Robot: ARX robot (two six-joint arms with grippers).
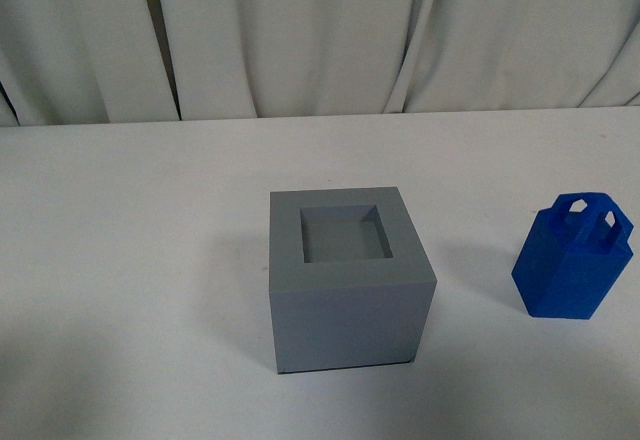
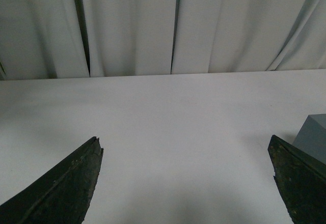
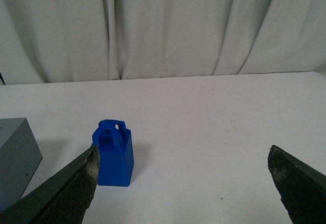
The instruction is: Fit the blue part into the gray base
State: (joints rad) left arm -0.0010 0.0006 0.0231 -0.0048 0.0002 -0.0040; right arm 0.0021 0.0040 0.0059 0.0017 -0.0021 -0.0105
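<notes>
The gray cube [image 1: 345,280] is sitting near the middle of the white table [image 1: 130,260], its square hollow facing up. The blue block [image 1: 575,260] is standing upright on the table at about three o'clock from the cube, well apart from it, with its handle loop pointing up. A pale curtain [image 1: 320,30] is hanging behind the table at twelve o'clock. The left gripper [image 2: 184,142] is hovering over bare tabletop with its dark fingers spread wide, gripping nothing, and a corner of the cube is showing beside one finger. The right gripper [image 3: 183,150] is gaping just as wide and carrying nothing, the block standing out ahead of it, close by one fingertip.
</notes>
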